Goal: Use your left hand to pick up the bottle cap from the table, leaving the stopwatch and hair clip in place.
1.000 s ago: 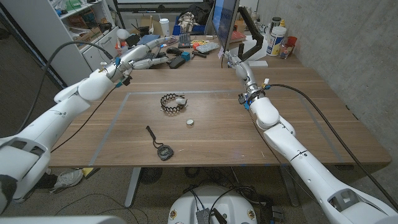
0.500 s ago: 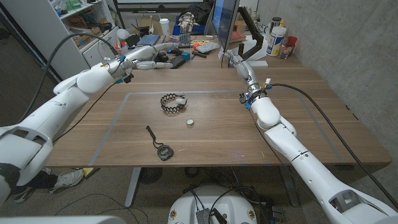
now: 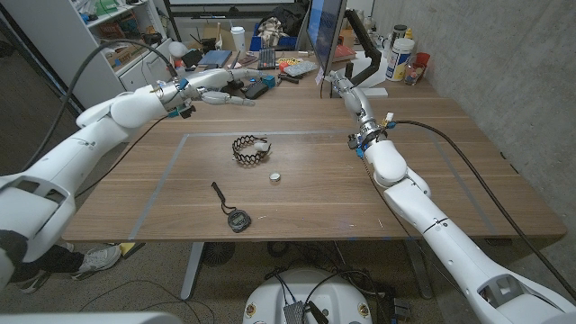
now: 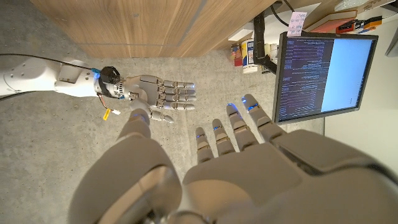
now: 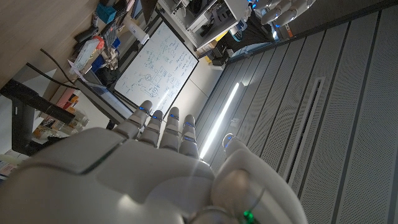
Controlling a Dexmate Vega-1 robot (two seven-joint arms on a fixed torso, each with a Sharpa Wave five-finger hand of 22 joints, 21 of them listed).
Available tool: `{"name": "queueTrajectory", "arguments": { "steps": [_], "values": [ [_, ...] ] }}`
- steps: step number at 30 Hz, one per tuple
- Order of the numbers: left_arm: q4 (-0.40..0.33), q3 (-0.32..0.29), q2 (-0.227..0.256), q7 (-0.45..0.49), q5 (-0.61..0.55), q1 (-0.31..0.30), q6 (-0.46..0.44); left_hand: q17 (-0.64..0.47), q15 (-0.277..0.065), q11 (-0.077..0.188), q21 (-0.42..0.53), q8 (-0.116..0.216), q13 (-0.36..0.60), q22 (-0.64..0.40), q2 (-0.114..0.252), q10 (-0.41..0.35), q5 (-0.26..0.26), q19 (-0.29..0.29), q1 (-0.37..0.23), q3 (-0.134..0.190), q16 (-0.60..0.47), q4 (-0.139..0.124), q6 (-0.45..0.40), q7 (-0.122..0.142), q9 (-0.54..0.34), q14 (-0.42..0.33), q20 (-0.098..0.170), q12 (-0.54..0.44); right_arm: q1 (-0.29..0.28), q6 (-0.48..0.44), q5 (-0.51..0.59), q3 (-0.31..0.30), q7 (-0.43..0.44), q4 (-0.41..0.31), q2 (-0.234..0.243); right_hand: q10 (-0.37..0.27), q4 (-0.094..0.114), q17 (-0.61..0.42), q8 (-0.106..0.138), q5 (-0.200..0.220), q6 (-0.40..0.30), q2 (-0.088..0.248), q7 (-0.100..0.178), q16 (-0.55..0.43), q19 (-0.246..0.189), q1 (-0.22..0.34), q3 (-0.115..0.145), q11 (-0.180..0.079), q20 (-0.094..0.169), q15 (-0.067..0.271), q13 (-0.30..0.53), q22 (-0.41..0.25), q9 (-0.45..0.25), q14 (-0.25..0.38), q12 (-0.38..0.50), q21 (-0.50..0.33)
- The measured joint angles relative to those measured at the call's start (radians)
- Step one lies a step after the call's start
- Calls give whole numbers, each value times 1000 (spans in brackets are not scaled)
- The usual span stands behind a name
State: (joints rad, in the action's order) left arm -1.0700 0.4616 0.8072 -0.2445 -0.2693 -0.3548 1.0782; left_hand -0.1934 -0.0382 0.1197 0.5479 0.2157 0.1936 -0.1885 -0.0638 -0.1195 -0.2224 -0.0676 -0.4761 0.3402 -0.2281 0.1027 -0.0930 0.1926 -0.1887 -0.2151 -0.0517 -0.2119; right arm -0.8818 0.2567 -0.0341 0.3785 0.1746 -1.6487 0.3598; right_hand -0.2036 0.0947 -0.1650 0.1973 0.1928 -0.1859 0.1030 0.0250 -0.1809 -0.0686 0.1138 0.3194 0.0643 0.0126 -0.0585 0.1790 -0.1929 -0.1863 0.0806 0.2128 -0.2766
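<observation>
One bottle cap (image 3: 275, 177) sits mid-surface between one hair clip (image 3: 248, 148) and one stopwatch (image 3: 237, 219), while the left hand (image 3: 222, 96) and right hand (image 3: 335, 83), fingers apart, hover far back, empty.

Open tabletop around the bottle cap (image 3: 275, 177); hair clip (image 3: 249, 148) near, stopwatch (image 3: 238, 219) farther off.

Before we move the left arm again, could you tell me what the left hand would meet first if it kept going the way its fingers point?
Probably the right hand: the left hand points across the table's far side towards it. Depth is unclear.
</observation>
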Motion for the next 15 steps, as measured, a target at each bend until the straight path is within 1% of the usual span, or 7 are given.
{"name": "queueTrajectory", "arguments": {
  "steps": [1, 3, 5, 6, 9, 12, 15],
  "values": [
    [0, 0, 0, -2, -2, 0, 1, 0, 0, 2, 5, 0, 0, 0, -2, -2, 0, -3, -7, 0, -5, 0, 0, 0, 0, -7, 3, 0, 0, 0, 0, 0, 0, 0, 0, 0, 0, 0, 0, 0, 0, 0, 0, 0, 0, 0, 0, 0, 0, 0, 0, 0, 0, 0, 0, 0],
    [-6, 2, 2, -10, -7, 4, 1, 0, 0, 3, 8, 0, 0, 0, 1, -3, 0, -5, -9, 0, -6, 8, -4, 4, 0, -13, 5, 0, 0, 0, 0, -2, 0, 0, 2, 0, 0, 0, 0, 0, 0, 0, 0, 0, 0, 0, 0, 0, 0, 0, 0, 0, 0, 0, 0, 0],
    [-13, 5, 4, -24, -15, 8, 3, -5, -3, 9, 8, 0, 0, 0, 0, -9, -7, -5, -18, 0, -6, 8, -4, 4, 0, -16, 5, 0, 0, 0, -1, -2, 0, 0, 2, 0, 0, 0, 0, 0, 0, 0, 0, 0, 0, 0, 0, 0, 0, 0, 0, 0, 0, 0, 0, 0],
    [-16, 6, 5, -30, -18, 11, 4, -5, -3, 9, 8, 1, 0, 0, 0, -9, -7, -5, -18, 0, -6, 8, -8, 1, 0, -16, 5, 0, 0, 1, -1, -3, 0, 0, 3, 0, 0, 0, 0, 0, 0, 0, 0, 0, 0, 0, 0, 0, 0, 0, 0, 0, 0, 0, 0, 0],
    [-20, 8, 6, -43, -26, 15, 5, -5, -3, 4, 8, 8, 0, 0, 2, -18, -11, -11, -32, 6, -6, 14, -14, 8, 0, -16, 11, -7, 0, 2, -2, -4, 0, 0, 4, 0, 0, 0, 0, 0, 0, 0, 0, 0, 0, 0, 0, 0, 0, 0, 0, 0, 0, 0, 0, 0],
    [-30, 15, 9, -57, -33, 24, 6, -9, 2, 6, 8, 8, 0, 0, -2, -23, -15, -15, -43, 6, -6, 22, -15, 8, 0, -21, 7, -7, -2, 5, -4, -5, 1, 0, 5, 0, 0, 0, 0, 0, 0, 0, 0, 0, 0, 0, 0, 0, 0, 0, 0, 0, 0, 0, 0, 0],
    [-35, 19, 10, -71, -40, 29, 6, -9, -4, 11, 8, 8, 0, 0, 0, -32, -15, -20, -53, 7, -6, 22, -18, 4, 0, -27, 12, -7, -4, 8, -6, -7, 2, 0, 6, 0, 0, 0, 0, 0, 0, 0, 0, 0, 0, 0, 0, 0, 0, 0, 0, 0, 0, 0, 0, 0]
  ]
}}
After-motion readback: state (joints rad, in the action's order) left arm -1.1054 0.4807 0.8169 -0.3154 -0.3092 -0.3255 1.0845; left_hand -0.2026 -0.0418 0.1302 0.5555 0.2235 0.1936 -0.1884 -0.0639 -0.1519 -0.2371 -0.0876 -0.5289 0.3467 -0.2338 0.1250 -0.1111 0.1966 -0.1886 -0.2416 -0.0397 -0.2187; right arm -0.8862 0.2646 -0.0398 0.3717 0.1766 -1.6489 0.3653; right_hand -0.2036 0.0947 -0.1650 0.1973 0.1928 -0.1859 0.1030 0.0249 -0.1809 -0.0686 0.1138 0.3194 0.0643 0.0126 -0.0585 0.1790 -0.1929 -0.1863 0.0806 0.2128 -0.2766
